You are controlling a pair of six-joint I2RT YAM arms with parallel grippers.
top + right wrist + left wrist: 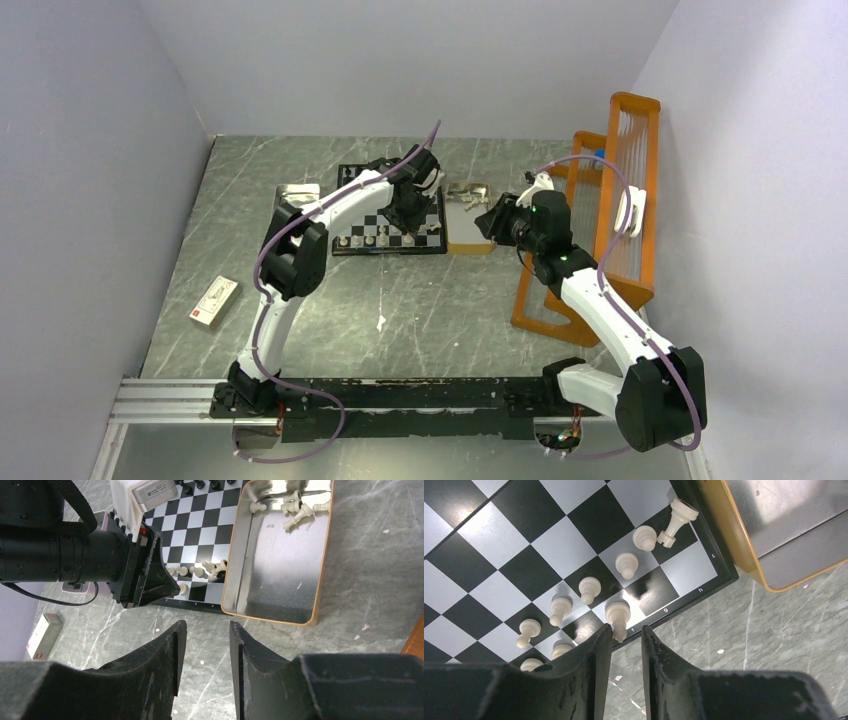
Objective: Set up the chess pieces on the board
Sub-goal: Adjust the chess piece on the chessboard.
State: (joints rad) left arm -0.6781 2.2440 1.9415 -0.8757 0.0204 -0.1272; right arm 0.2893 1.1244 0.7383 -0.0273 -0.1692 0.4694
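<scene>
Left pincer (626,632): fingers a little apart; we see nothing held.
Cream piece (618,616): stands on the board (484,570), edge row, just beside the fingertips (601,640).
Good move: we think lift straight up, slowly, so it does not tip.
Right pincer (205,630): open and empty, near the tray (280,570) of spare pieces (295,507).

The left arm (340,205) and the right arm (600,300) have smooth white links between bulky black joint housings. A thin purple cable (430,140) loops along each arm. A small green light (537,211) glows on the right wrist. The fingers (584,680) are matte black and tapered, with pale scuffs.
</scene>
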